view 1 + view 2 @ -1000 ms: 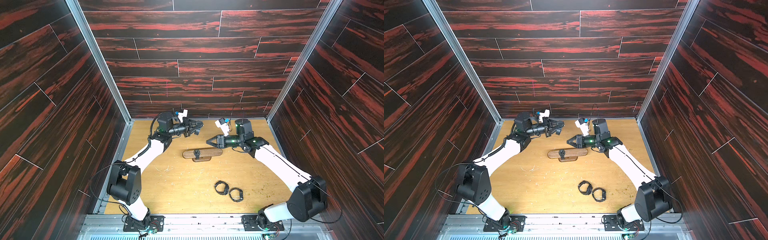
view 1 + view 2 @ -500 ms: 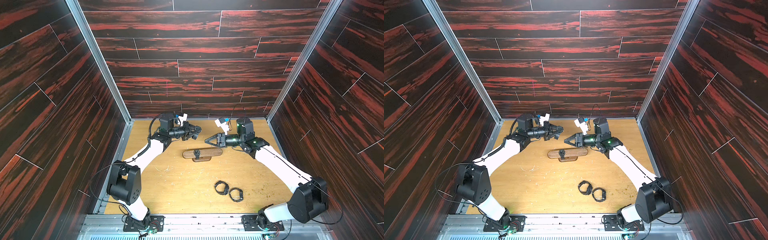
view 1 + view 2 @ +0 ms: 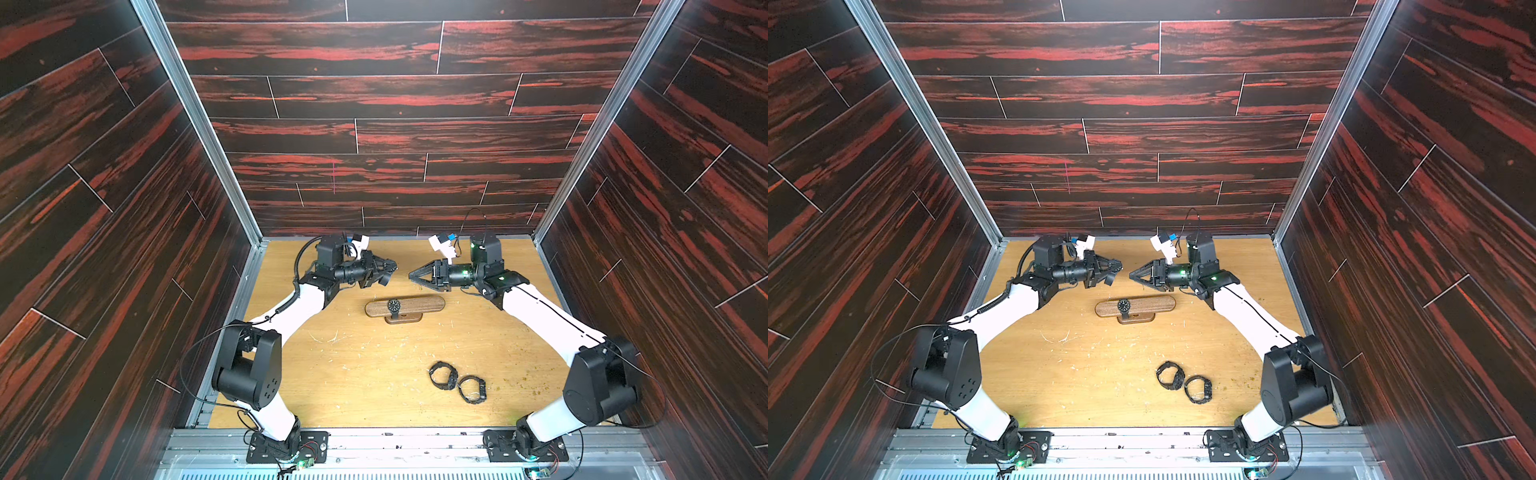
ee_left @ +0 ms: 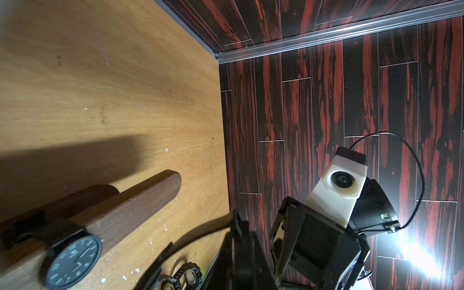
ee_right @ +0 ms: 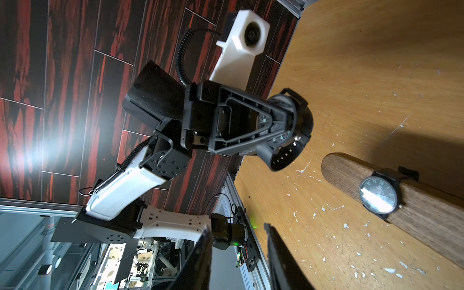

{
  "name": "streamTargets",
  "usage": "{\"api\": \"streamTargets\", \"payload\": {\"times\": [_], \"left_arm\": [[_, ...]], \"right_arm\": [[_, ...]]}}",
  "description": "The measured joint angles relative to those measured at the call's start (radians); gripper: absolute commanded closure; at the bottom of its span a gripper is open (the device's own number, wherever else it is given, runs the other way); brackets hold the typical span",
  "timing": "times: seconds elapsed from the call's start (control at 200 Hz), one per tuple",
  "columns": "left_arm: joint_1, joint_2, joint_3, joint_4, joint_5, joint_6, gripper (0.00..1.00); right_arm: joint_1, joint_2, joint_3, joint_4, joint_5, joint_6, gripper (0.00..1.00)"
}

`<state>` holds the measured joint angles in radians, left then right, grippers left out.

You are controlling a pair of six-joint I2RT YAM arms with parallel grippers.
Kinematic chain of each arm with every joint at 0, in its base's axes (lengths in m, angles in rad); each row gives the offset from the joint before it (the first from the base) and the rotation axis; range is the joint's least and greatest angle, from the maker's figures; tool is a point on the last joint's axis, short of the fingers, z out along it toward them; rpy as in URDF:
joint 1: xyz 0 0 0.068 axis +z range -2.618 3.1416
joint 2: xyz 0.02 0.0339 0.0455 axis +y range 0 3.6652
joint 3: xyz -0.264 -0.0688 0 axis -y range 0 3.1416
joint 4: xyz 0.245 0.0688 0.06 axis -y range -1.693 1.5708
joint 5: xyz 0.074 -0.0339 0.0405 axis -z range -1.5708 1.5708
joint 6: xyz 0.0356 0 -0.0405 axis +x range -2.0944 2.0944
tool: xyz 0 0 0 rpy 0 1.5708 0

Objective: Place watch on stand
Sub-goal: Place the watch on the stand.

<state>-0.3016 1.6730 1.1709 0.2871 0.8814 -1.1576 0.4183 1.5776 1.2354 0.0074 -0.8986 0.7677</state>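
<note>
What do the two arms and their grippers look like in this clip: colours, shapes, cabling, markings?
Both arms have white link shells with bulky black joints. The left gripper and right gripper are black, skeletal and triangular. Each wrist carries a white block-shaped camera housing. A coiled black cable runs along the left arm; a thin black line marks the right arm's link, and green lights glow near its wrist.

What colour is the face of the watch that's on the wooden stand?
Black, with pale numbers. The watch on the stand shows best in the right wrist view.
</note>
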Motion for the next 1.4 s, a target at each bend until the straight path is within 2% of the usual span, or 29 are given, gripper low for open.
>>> {"api": "streamTargets", "payload": {"times": [0.235, 0.381, 0.792, 1.107, 1.172, 1.258, 1.323, 1.403], "left_arm": [[0.002, 0.000, -0.049, 0.228, -0.014, -0.171, 0.98], [0.001, 0.000, -0.057, 0.319, -0.032, -0.231, 0.96], [0.001, 0.000, -0.057, 0.349, -0.048, -0.254, 0.93], [0.001, 0.000, -0.057, 0.385, -0.048, -0.284, 0.92], [0.001, 0.000, -0.057, 0.391, -0.048, -0.290, 0.92], [0.001, 0.000, -0.057, 0.394, -0.051, -0.291, 0.91], [0.006, 0.000, -0.059, 0.390, -0.054, -0.293, 0.86], [0.011, 0.000, -0.059, 0.394, -0.051, -0.299, 0.78]], "right_arm": [[0.000, 0.052, 0.005, 0.083, -0.011, 0.068, 0.63], [0.005, 0.074, 0.027, 0.099, -0.011, 0.089, 0.64], [0.060, 0.202, 0.208, 0.109, -0.009, 0.095, 0.65], [0.076, 0.236, 0.247, 0.087, -0.005, 0.084, 0.68], [0.083, 0.253, 0.262, 0.082, -0.001, 0.082, 0.75], [0.093, 0.272, 0.278, 0.076, -0.001, 0.070, 0.91], [0.097, 0.274, 0.284, 0.065, 0.000, 0.066, 0.99], [0.103, 0.274, 0.288, 0.061, 0.010, 0.053, 1.00]]}}
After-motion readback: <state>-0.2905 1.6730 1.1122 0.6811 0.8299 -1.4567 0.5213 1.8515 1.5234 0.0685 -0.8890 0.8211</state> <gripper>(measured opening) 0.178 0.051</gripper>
